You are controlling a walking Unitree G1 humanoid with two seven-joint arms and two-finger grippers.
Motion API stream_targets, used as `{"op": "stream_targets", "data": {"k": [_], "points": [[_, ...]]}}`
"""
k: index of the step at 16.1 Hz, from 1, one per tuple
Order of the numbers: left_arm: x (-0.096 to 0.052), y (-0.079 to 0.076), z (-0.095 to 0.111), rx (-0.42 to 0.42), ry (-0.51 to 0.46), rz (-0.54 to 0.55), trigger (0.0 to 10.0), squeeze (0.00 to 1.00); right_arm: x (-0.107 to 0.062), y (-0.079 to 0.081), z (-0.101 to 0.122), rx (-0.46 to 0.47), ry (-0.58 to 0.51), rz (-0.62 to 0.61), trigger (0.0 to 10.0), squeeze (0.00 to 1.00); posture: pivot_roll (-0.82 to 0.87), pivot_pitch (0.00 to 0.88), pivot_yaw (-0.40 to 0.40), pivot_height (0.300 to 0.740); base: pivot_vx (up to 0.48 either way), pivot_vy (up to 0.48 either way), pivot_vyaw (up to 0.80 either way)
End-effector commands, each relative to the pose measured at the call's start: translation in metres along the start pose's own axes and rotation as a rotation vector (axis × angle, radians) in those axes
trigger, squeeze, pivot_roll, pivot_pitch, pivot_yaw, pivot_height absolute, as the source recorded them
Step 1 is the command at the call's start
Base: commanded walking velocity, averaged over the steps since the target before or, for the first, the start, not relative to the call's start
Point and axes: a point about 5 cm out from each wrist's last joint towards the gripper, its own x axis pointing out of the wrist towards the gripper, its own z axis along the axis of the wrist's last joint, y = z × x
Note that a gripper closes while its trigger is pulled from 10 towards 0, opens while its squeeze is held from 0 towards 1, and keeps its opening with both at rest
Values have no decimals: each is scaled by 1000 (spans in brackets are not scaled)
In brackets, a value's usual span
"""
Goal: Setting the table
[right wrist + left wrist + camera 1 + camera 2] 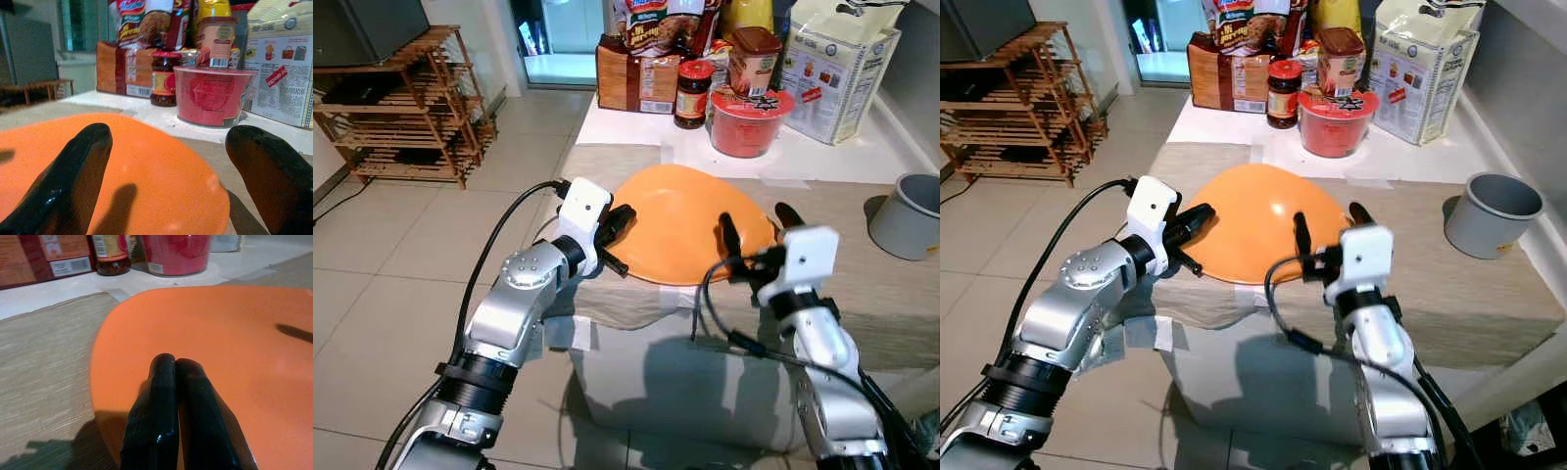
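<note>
Your right gripper nearest, fingers spread wide over orange plate near-right rim; your left gripper fingers pressed together at left rim, holding nothing.

Left tool fingers pressed together, right tool fingers spread

A plate is laid on the table near its front edge. Behind it, along the back edge, a tub, 2 jars and boxes are stood. A pot is set at the right edge. A rack is placed on the floor, left of the table.
</note>
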Motion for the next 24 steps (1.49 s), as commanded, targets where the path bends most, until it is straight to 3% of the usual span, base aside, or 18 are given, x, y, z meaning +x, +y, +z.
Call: {"op": "stream_targets", "data": {"k": [1, 8, 10, 11, 12, 13, 18, 24], "points": [[1, 0, -2, 19, 38, -22, 10000, 0, 5, -3, 12, 36, -33, -14, 10000, 0, -121, 0, 67, 736, 0, 0, 0], [-5, -5, -10, 14, 107, -125, 10000, 0, 13, -10, 8, 392, 88, -83, 10000, 0, -115, 0, 65, 736, 0, 0, 0], [-6, -7, -11, 9, 110, -137, 10000, 0, 13, -9, 7, 441, 105, -83, 10000, 0, -113, 0, 64, 736, 0, 0, 0], [-8, -8, -13, -2, 110, -145, 10000, 0, 13, -8, 5, 505, 127, -82, 10000, 0, -111, 0, 61, 736, 0, 0, 0], [-10, -9, -14, -39, 103, -157, 10000, 0, 13, -7, 2, 624, 166, -84, 10000, 0, -108, 0, 58, 736, 0, 0, 0], [-12, -10, -16, -59, 104, -160, 10000, 0, 13, -8, 1, 672, 183, -86, 10000, 0, -107, 0, 58, 736, 0, 0, 0], [-16, -15, -23, -154, 116, -172, 10000, 0, 10, -6, -5, 704, 251, -60, 10000, 0, -105, 0, 55, 736, 0, 0, 0], [-18, -22, -20, -204, 87, -209, 10000, 0, 17, 22, -18, 794, 365, 125, 10000, 0, -107, 0, 60, 736, 0, 0, 0]]}}
